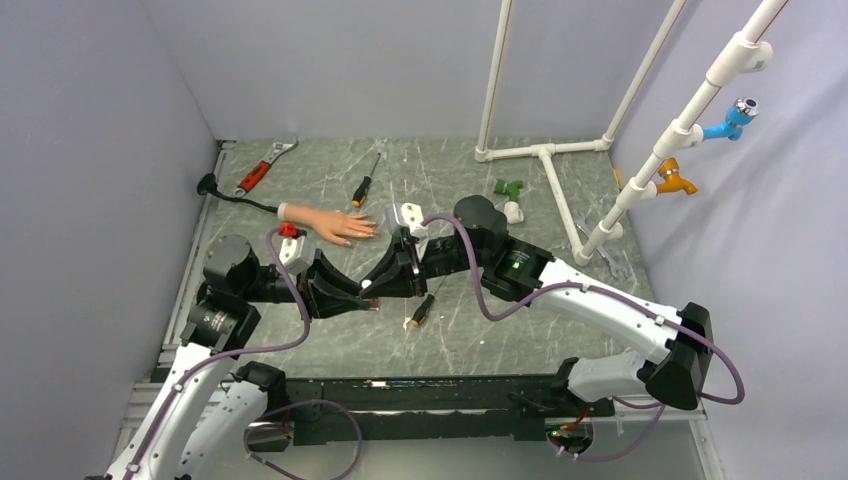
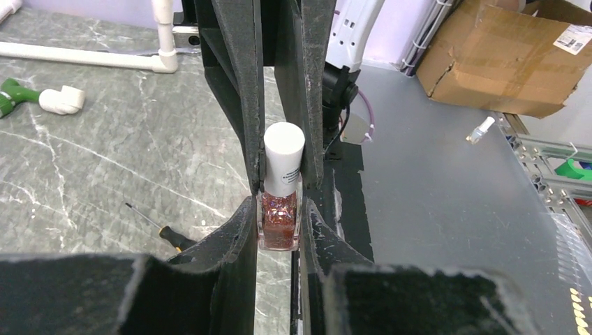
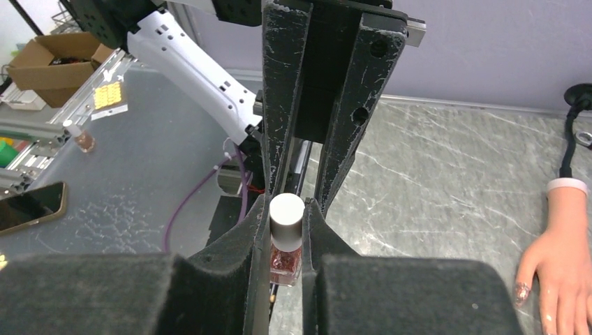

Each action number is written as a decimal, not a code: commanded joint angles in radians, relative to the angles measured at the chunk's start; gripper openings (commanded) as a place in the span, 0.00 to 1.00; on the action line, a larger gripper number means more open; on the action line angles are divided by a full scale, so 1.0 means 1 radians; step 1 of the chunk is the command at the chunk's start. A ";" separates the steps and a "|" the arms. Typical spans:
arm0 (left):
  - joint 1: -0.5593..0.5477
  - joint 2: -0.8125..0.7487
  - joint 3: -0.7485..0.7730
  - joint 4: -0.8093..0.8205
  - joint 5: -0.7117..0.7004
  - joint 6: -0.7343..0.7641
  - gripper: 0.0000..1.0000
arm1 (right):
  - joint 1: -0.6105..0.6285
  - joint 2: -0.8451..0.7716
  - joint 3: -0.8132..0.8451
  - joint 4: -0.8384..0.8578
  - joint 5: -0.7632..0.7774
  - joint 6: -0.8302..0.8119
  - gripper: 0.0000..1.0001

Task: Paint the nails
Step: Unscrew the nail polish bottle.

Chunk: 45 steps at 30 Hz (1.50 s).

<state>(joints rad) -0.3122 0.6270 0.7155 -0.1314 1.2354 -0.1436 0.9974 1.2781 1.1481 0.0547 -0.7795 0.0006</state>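
A small polish bottle (image 2: 279,222) with red glitter polish and a white cap (image 2: 283,159) is held in the air between both grippers, above the middle of the table. My left gripper (image 2: 279,209) is shut on its glass body. My right gripper (image 3: 286,209) is shut on the cap (image 3: 286,216). In the top view the two grippers meet tip to tip (image 1: 372,289). The flesh-coloured mannequin hand (image 1: 325,224) with a white wrist cuff lies flat behind them, fingers pointing right. It also shows in the right wrist view (image 3: 565,265), where one nail (image 3: 521,292) looks glittery.
A black-handled screwdriver (image 1: 421,311) lies just below the grippers, another (image 1: 366,182) behind the hand. A red wrench (image 1: 262,170) and a black cable (image 1: 235,198) lie at the back left. A white pipe frame (image 1: 545,150) and green fitting (image 1: 509,187) stand at the back right.
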 commanded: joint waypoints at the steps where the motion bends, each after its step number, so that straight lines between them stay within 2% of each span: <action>1: -0.004 0.004 0.021 0.105 0.011 0.006 0.00 | 0.009 -0.001 0.001 -0.042 -0.110 -0.023 0.00; 5: -0.005 -0.003 0.015 0.107 -0.010 0.009 0.00 | 0.005 0.004 0.005 -0.050 -0.092 -0.030 0.01; 7: -0.006 -0.003 0.018 0.091 -0.022 0.017 0.00 | 0.002 0.003 0.007 -0.050 -0.087 -0.020 0.15; 9: -0.006 -0.004 0.021 0.079 -0.038 0.026 0.00 | -0.006 0.002 0.012 -0.050 -0.072 -0.006 0.36; 14: -0.006 -0.003 0.031 0.035 -0.116 0.045 0.00 | -0.017 -0.023 0.010 -0.050 0.034 0.026 0.78; 16: -0.005 -0.005 0.033 0.026 -0.139 0.047 0.00 | -0.017 -0.036 0.002 -0.049 0.082 0.027 0.88; 19: -0.005 -0.007 0.036 0.012 -0.184 0.053 0.00 | -0.018 -0.049 -0.008 -0.039 0.168 0.043 0.94; 28: -0.005 -0.022 0.038 -0.019 -0.333 0.039 0.00 | -0.016 -0.050 0.022 -0.029 0.428 0.135 0.96; 35: -0.005 -0.024 0.036 -0.013 -0.445 0.002 0.00 | -0.003 -0.020 0.076 -0.049 0.573 0.171 0.82; 42: -0.005 -0.020 0.039 -0.020 -0.519 -0.022 0.00 | 0.037 0.038 0.147 -0.087 0.628 0.155 0.76; 45: -0.005 -0.020 0.039 -0.022 -0.534 -0.028 0.00 | 0.054 0.057 0.173 -0.092 0.681 0.170 0.66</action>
<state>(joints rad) -0.3176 0.6121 0.7200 -0.1707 0.7490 -0.1482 1.0309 1.3155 1.2526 -0.0322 -0.1886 0.1505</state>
